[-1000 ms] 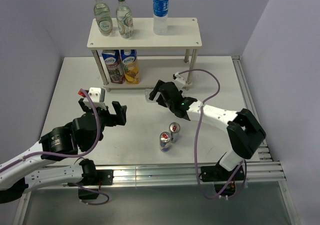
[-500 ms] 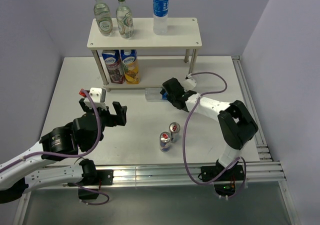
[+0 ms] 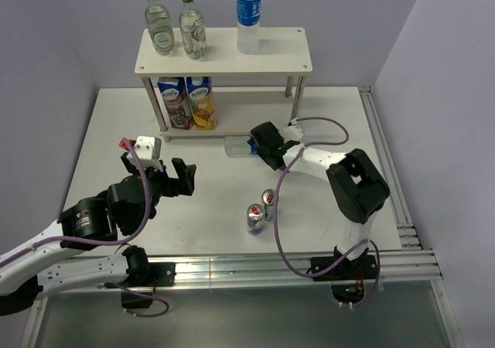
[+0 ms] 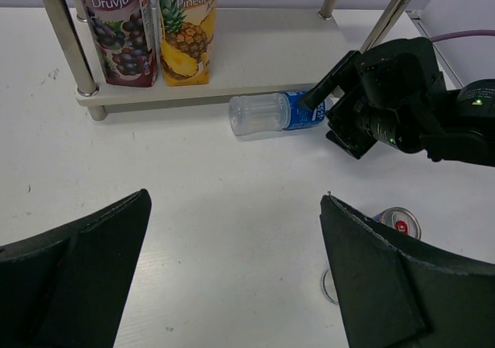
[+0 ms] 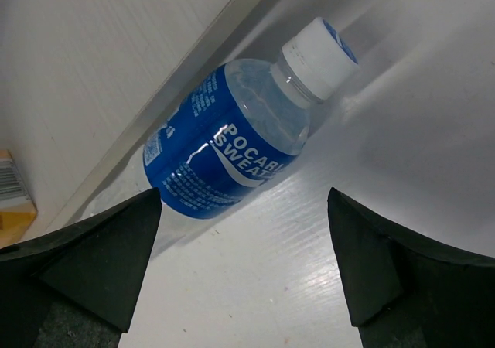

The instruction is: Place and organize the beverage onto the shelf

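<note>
The cream-white two-tier shelf (image 3: pixel 274 50) stands at the back. Two green glass bottles (image 3: pixel 160 31) and an upright blue-label bottle (image 3: pixel 247 19) stand on its top board; two juice cartons (image 3: pixel 188 103) fill the lower board's left end. Another blue-label plastic bottle (image 3: pixel 237 145) (image 5: pixel 232 151) lies on its side on the table against the lower board's front edge. My right gripper (image 3: pixel 254 144) (image 5: pixel 244 224) is open right beside it, with the bottle just beyond the fingertips. Two cans (image 3: pixel 255 219) stand mid-table. My left gripper (image 3: pixel 158 174) (image 4: pixel 234 209) hovers open and empty over the table.
The right arm's cable (image 3: pixel 321 124) loops over the table beside the shelf's right posts (image 3: pixel 298 93). In the left wrist view, a can (image 4: pixel 397 222) shows by the right finger, and the lower board (image 4: pixel 263 54) is bare to the right of the cartons.
My right gripper has come down beside the lying bottle at the shelf's front edge and opened slightly wider. The left arm has barely shifted.
</note>
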